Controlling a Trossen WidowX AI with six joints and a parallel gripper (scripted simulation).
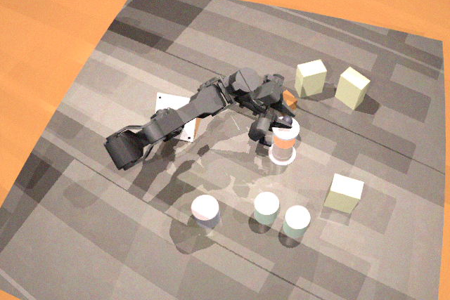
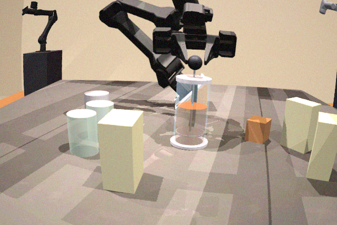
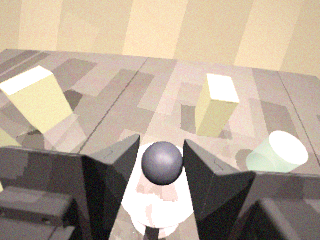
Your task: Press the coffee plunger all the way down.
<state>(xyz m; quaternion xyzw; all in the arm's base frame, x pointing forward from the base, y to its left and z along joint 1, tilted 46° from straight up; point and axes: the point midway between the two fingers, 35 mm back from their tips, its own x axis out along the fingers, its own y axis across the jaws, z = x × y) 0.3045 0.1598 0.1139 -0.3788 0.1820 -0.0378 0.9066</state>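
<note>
The coffee press [image 1: 283,141] [image 2: 190,119] [image 3: 160,212] stands upright, a clear cylinder with white lid and base and an orange band inside. Its dark round plunger knob [image 1: 286,119] [image 2: 195,62] [image 3: 162,163] is a little above the lid, with a short piece of rod showing. The plunger disc [image 2: 189,131] is low in the cylinder, near the base. My gripper [image 1: 292,120] [image 2: 196,62] [image 3: 161,142] is partly open, its fingertips on either side of the knob. A gap shows on one side of the knob in the exterior view.
An orange cube [image 1: 290,100] [image 2: 258,129] lies beside the press. Cream blocks [image 1: 311,79] [image 1: 351,88] [image 1: 344,194] [image 2: 121,148] [image 3: 216,107] stand around it. Two green cylinders [image 1: 266,207] [image 1: 296,221] and a pale violet one [image 1: 206,211] stand on the other side.
</note>
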